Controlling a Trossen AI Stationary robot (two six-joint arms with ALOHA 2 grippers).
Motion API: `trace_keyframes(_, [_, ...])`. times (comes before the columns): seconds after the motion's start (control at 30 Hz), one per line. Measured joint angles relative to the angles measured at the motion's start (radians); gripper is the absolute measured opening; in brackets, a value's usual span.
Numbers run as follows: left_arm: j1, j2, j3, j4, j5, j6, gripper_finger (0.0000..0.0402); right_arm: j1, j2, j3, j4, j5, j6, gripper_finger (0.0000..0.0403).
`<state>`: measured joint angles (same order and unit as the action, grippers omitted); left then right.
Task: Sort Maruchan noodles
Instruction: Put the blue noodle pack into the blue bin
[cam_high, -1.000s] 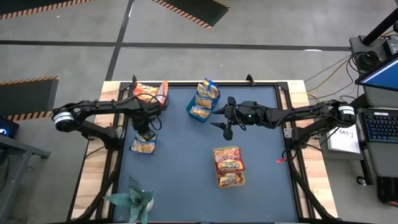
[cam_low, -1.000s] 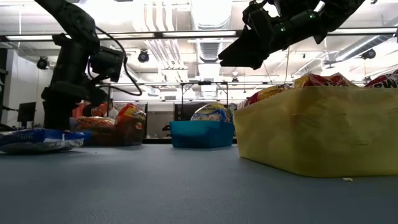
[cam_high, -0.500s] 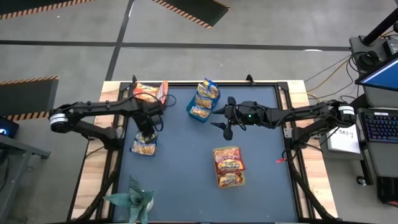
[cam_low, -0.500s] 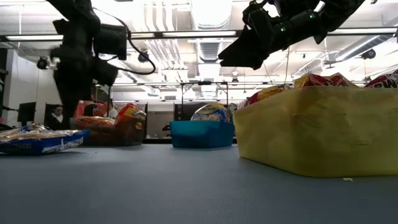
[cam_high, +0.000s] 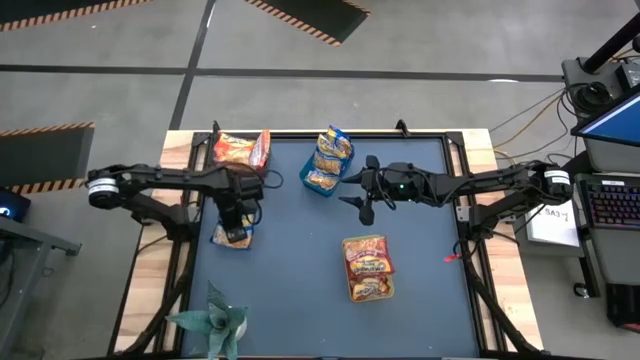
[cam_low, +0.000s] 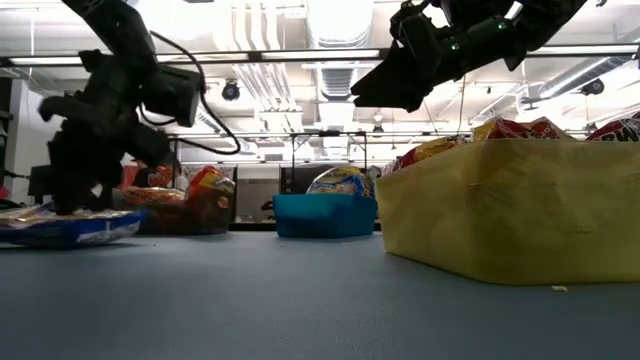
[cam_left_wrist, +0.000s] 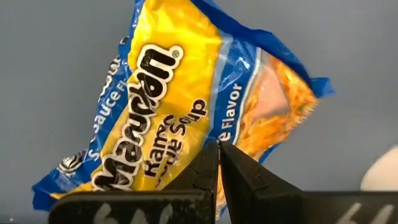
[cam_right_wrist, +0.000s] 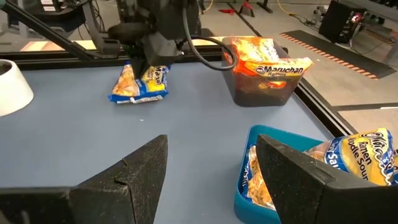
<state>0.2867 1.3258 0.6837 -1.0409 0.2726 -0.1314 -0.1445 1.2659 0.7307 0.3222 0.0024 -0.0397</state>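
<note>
A blue-and-yellow Maruchan packet (cam_high: 228, 238) (cam_left_wrist: 186, 118) lies flat on the blue table near its left side. My left gripper (cam_high: 236, 222) (cam_left_wrist: 219, 149) stands on it from above, fingers shut. My right gripper (cam_high: 362, 195) (cam_right_wrist: 208, 168) hovers open above the table's middle, touching nothing. Orange packets stand in a dark bin (cam_high: 243, 150), blue-and-yellow ones in a blue bin (cam_high: 325, 165), and red ones in a yellow-green bin (cam_low: 500, 210) (cam_high: 368, 268). My left gripper meets the packet's upper face near its middle (cam_left_wrist: 186, 155), coming from above and pointing down, a little tilted. The shut fingertips (cam_left_wrist: 210, 163) seem to pinch the wrapper, though they hide the spot itself. The packet lies flat on the table (cam_low: 70, 228).
A white pot (cam_right_wrist: 12, 87) sits well away from the loose packet. A green plant-like thing (cam_high: 215, 320) stands at the near left corner. Bare table (cam_high: 300, 270) lies between the loose packet and the yellow-green bin. Wooden rails edge the table on both sides.
My left gripper has moved toward the table's near edge over the blue-and-yellow packet, tipping over a little. The packet has stayed on the table, its wrapper ruffled slightly.
</note>
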Motion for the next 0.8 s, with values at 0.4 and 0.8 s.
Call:
trace_keyframes(0.4, [-0.023,0.023,0.153,0.285,-0.056,0.069,0.0000,0.000,0.000,0.000,0.000,0.000,0.008,0.0235])
trace_keyframes(0.8, [-0.042,-0.032,0.214,0.193,-0.055,0.142,0.0000,0.000,0.000,0.000,-0.044,0.000,0.130,0.0235])
